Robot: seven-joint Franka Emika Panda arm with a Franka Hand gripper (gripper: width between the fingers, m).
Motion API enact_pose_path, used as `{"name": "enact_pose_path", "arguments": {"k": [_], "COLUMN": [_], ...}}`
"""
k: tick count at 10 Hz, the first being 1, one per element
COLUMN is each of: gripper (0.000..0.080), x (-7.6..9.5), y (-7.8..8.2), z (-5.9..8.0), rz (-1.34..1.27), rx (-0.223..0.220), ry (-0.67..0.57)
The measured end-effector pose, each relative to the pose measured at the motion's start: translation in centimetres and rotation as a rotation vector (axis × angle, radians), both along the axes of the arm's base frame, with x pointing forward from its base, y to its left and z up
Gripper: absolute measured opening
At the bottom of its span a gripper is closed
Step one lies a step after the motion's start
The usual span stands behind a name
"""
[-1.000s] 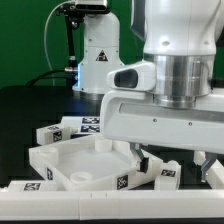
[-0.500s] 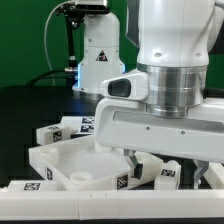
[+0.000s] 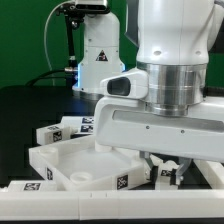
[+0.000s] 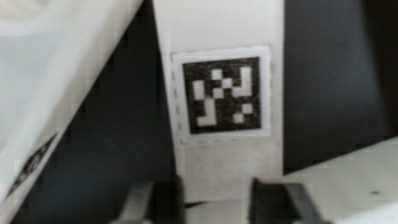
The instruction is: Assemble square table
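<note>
We see a black table [image 3: 25,110] under a green backdrop. On it lies the white, raised-rim tabletop [image 3: 70,155]. Just beside the tabletop, 1 tagged leg [image 4: 222,90] sits between the gripper [image 3: 166,168] fingers [image 4: 157,205]; we cannot tell whether they clamp it.

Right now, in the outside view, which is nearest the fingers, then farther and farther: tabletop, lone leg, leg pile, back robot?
1. Lone leg, between the fingers.
2. Tabletop, next to that leg, toward the exterior view's left.
3. Leg pile, behind the tabletop, farther left.
4. Back robot, far off in the background.
</note>
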State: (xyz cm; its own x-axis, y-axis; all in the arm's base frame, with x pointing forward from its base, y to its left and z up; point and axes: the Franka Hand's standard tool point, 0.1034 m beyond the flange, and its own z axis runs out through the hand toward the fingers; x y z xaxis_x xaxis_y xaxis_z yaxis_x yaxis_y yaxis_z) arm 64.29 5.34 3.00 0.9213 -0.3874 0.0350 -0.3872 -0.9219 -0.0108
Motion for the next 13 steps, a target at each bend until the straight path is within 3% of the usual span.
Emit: {"name": "enact_pose_path", "arguments": {"k": [1,2,3,7,8,9,10,12,13], "gripper": [0.0091,0.0019,0.0006,0.0001,0.0087,0.0222,0.0222,0.0541,0.0541], "x": [0.0,0.01,0.05,0.05,-0.18,-0.44,-0.34,-0.31,-0.4], "y": [0.0,0.09,0.37,0.4,0.17,-0.25,-0.34,-0.26,0.04], "z": [0.0,0.05,0.23,0.22,0.31,0.44,0.62,0.66,0.47], "rz": [0.0,-0.001,-0.002,-0.004,-0.001,-0.009,-0.011,-0.011,-0.019], "rx": [0.0,0.0,0.001,0.001,0.013,0.025,0.027,0.028,0.028], "ry": [0.0,0.0,-0.001,-0.001,0.013,0.038,0.042,0.04,0.038]}}
